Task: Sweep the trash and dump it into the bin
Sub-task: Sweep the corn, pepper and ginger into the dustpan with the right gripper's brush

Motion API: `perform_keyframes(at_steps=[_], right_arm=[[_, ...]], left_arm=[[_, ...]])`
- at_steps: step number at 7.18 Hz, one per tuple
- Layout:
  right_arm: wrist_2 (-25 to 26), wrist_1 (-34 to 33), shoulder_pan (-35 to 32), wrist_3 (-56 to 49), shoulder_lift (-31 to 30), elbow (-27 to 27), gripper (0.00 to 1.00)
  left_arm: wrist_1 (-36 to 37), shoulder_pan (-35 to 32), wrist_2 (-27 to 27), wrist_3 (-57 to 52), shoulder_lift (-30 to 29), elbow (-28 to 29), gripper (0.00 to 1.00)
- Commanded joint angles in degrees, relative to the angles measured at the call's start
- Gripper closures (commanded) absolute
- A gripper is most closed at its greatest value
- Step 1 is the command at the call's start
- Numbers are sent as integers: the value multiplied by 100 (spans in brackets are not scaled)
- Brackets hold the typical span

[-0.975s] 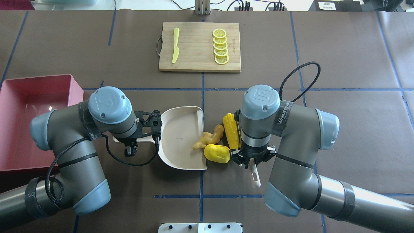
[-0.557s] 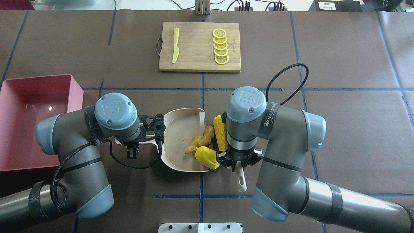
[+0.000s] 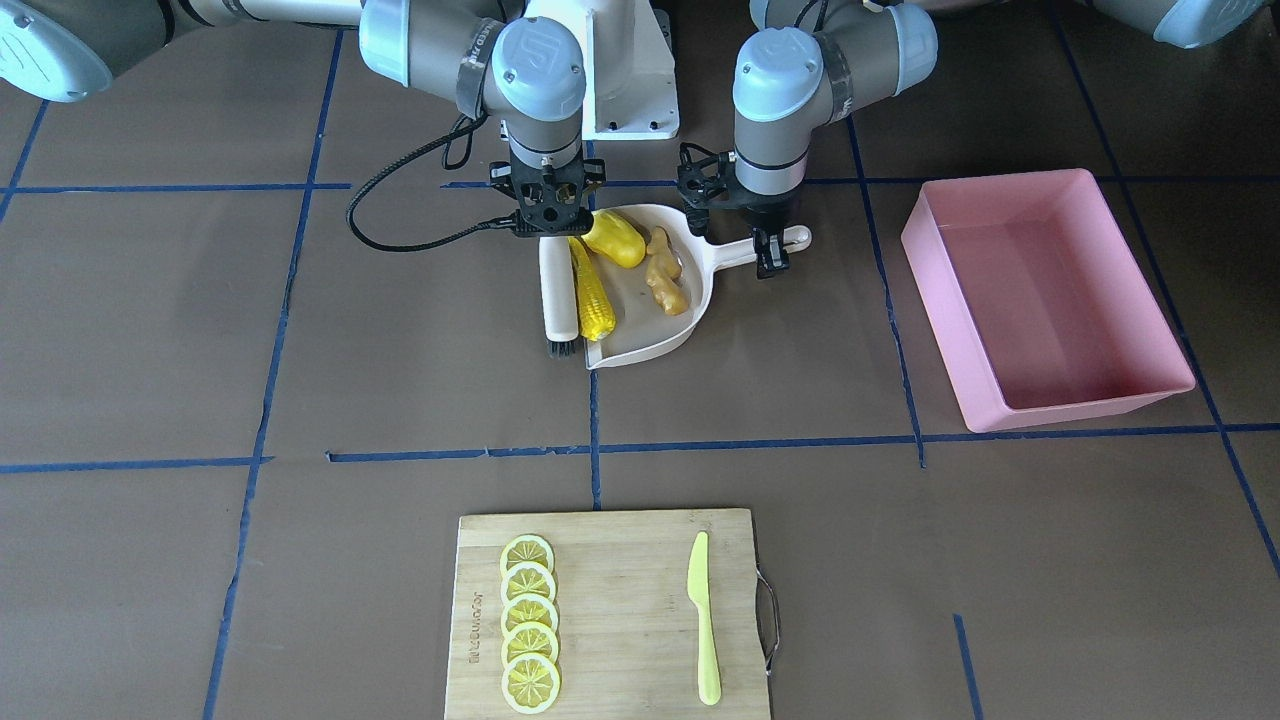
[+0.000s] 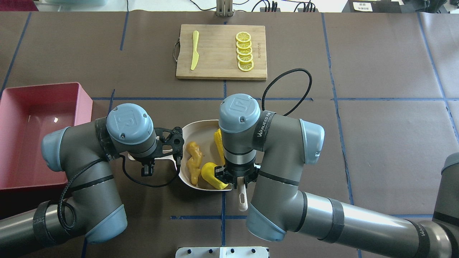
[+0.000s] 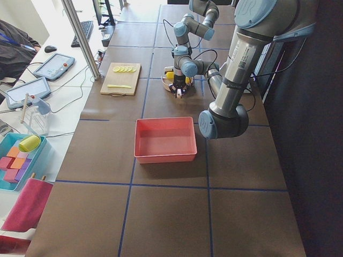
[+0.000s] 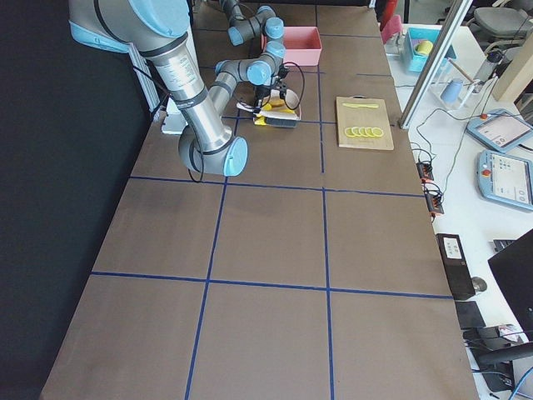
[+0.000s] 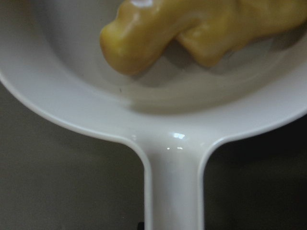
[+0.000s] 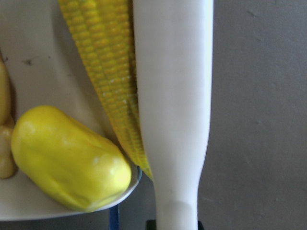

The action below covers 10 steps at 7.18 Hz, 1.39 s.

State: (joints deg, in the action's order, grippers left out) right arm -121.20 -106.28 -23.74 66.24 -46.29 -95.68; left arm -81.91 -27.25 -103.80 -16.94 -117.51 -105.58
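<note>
At the dustpan's (image 4: 202,134) 3 o'clock mouth, right jaws grip the brush (image 3: 557,290) penning trash (image 4: 194,161) in; left jaws clamp the handle (image 7: 173,191), bracing.

A white brush (image 8: 172,96) is running down the middle, touching a corn cob (image 8: 108,81) on its left. The cob and a yellow potato-like lump (image 8: 67,158) are lying in a beige dustpan (image 8: 38,52), the lump at its rim.

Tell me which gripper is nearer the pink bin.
Left. The left gripper grips the dustpan by its handle, on the side facing the bin; the right gripper, holding the brush, is across the dustpan, farther from the bin.
</note>
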Motion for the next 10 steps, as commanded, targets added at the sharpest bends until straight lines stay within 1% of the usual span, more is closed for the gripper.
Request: perform_keyframes(at_steps=[1, 4, 8, 9, 10], right_arm=[[0, 90, 10, 3, 155, 155, 100], [-17, 230, 28, 222, 436, 304, 100], [-114, 239, -209, 214, 454, 235, 100], [-132, 231, -297, 214, 410, 121, 100], [-288, 230, -428, 214, 332, -54, 100]], left_arm=[[0, 0, 0, 7, -79, 54, 100], [-18, 0, -17, 15, -106, 63, 100], [-105, 9, -35, -2, -88, 81, 100], [-306, 18, -44, -2, -54, 81, 100], [-664, 18, -61, -2, -18, 203, 100]])
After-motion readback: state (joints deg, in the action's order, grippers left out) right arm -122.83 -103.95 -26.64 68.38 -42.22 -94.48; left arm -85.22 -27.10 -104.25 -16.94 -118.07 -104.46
